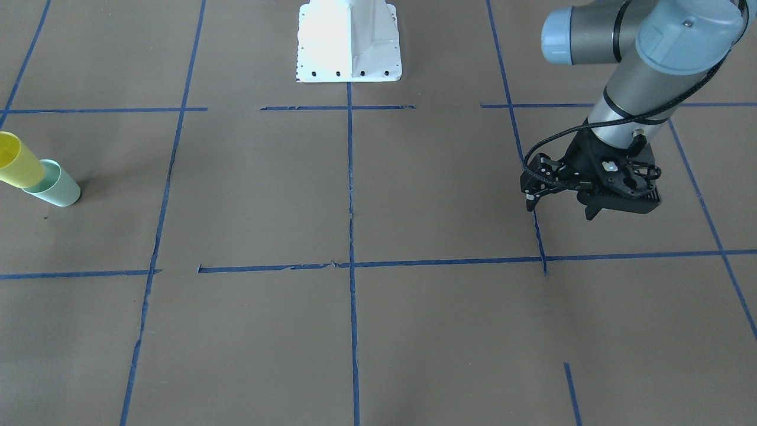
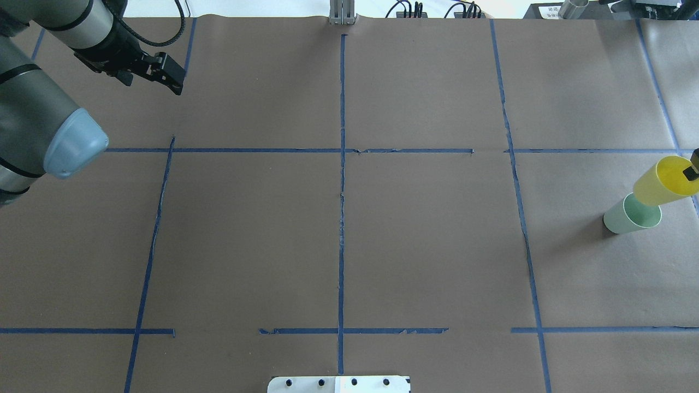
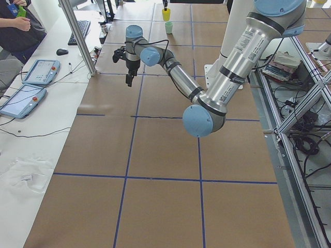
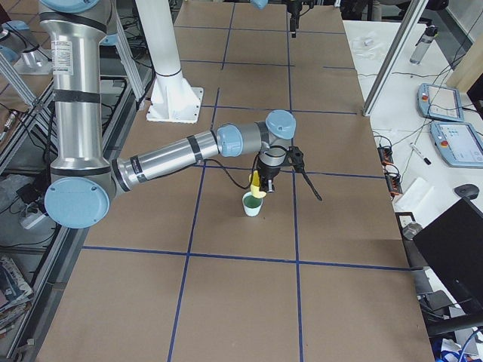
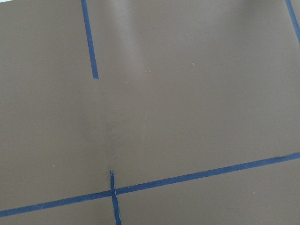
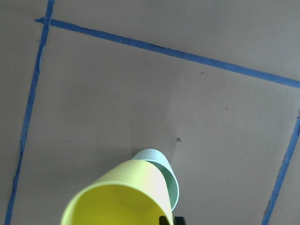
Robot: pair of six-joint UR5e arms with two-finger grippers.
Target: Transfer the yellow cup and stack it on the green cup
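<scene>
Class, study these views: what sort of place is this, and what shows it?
Probably a robotics lab: a paper-covered table gridded with blue tape, an industrial left arm and right arm, and teach pendants on a side bench.

yellow cup [image 2: 658,186], green cup [image 2: 620,219], brown table [image 2: 426,245]

**Right hand mostly out of shot**

The overhead view's edge cuts off the right hand [image 2: 692,166], leaving only a dark sliver at the rim of the yellow cup [image 2: 663,183]. The front view's edge crops that cup's mouth, and the wrist view's bottom edge crops its near side. Its base covers part of the green cup [image 2: 622,218]; whether they touch cannot be told
</scene>
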